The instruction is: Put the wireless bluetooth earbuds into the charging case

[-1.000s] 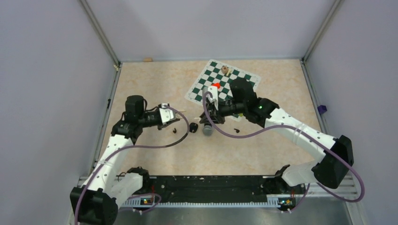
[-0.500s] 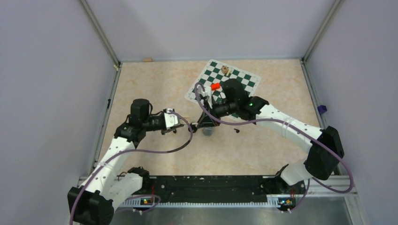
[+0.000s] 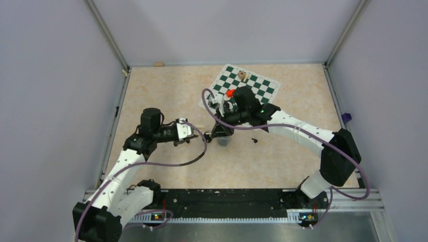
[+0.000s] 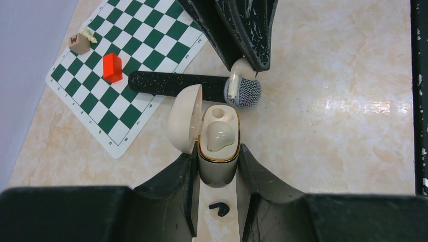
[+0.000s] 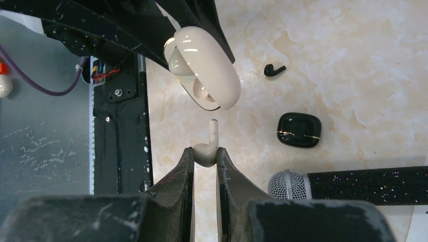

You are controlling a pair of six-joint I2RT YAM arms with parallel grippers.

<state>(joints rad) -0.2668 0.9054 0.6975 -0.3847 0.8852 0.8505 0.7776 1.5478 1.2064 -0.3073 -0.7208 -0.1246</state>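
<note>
Both arms are built alike. The left arm (image 3: 120, 167) and right arm (image 3: 303, 133) have glossy white shell links joined by chunky black motor housings. A purple cable (image 3: 170, 163) trails along each arm out to the wrist. There's a small green light (image 3: 262, 111) glowing on the right arm. Their bases are bolted to a black rail (image 3: 227, 197) with a pale toothed strip along its near edge. The left gripper (image 4: 218, 150) and right gripper (image 5: 205, 151) have black fingers (image 4: 166, 194), flecked all over with white scuffs.
</note>
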